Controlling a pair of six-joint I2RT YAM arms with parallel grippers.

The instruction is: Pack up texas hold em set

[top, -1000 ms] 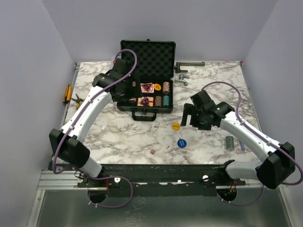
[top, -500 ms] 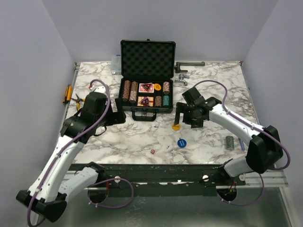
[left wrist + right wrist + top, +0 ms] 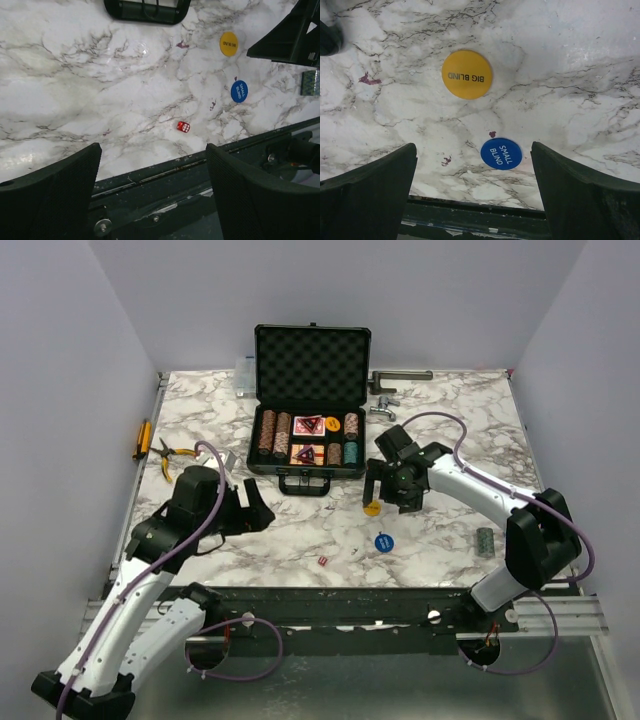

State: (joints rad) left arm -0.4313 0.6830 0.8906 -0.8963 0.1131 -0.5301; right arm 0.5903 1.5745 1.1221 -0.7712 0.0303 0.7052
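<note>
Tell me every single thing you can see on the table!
case: one, black, open, far middle of table
chip stacks: five or so, brown and one teal, in case
loose chip stack: one, teal, table's right side
cards: two lots, red, middle of case
yellow discs: two, one in case, one on table in front of it
blue disc: one, near side of the loose yellow disc
die: one, red, near edge
pliers: one, yellow handles, left side
metal tools: a few, grey, far right of case
clear box: one, far left of case
left end effector: open, empty
right end effector: open, above the loose discs
</note>
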